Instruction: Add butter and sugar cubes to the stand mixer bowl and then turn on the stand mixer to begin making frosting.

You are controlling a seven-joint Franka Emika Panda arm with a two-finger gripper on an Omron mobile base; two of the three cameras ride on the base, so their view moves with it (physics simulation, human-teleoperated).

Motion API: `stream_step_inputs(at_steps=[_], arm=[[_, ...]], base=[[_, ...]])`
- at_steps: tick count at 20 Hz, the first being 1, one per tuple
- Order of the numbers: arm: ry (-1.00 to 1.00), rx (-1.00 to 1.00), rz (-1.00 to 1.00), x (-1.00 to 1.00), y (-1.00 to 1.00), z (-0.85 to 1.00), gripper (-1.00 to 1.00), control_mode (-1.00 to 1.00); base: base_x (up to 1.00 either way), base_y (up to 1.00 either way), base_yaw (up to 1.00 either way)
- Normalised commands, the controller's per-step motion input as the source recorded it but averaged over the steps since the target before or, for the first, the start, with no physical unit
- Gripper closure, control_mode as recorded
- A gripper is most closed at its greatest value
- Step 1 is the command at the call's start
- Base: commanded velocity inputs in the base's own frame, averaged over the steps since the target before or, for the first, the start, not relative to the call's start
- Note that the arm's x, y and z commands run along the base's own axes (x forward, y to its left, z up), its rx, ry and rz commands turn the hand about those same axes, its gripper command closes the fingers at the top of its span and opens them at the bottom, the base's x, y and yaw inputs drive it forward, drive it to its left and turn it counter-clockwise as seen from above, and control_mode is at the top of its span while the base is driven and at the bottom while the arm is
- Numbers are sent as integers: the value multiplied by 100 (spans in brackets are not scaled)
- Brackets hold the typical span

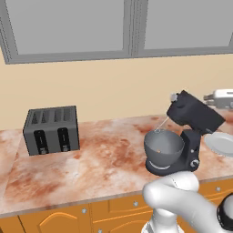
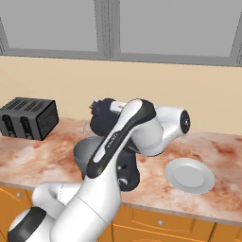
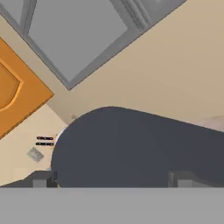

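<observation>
The dark stand mixer [image 1: 195,113] stands on the counter with its head tilted up and its whisk over the grey stand mixer bowl [image 1: 173,150]. A tiny orange-tan speck [image 1: 158,151] lies inside the bowl, too small to tell whether it is the butter or the sugar cubes. My gripper [image 1: 210,97] hovers just right of the raised head. In the hand view the gripper [image 3: 112,178] is open, its fingertips [image 3: 41,178] wide apart with the mixer's head [image 3: 131,144] close in front. In the right base view my arm covers most of the mixer [image 2: 106,113] and the bowl [image 2: 84,151].
A dark grey four-slot toaster [image 1: 51,129] [image 2: 28,118] stands at the counter's left. A flat white plate [image 1: 220,143] [image 2: 191,175] lies right of the mixer. Wall cabinets hang above, and the counter's front edge runs over orange drawers.
</observation>
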Motion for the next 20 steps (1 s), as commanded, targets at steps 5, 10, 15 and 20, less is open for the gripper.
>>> stream_step_inputs(at_steps=[5, 10, 15, 20], arm=[[1, -48, -9, -2, 72, -44, -100, -100], [11, -48, -13, 0, 59, -62, -100, -100], [13, -44, -17, -3, 37, -61, -100, -100], [-1, -15, -15, -57, 0, 46, -100, -100]], base=[[0, 0, 0], [0, 0, 0], [0, 0, 0], [0, 0, 0]])
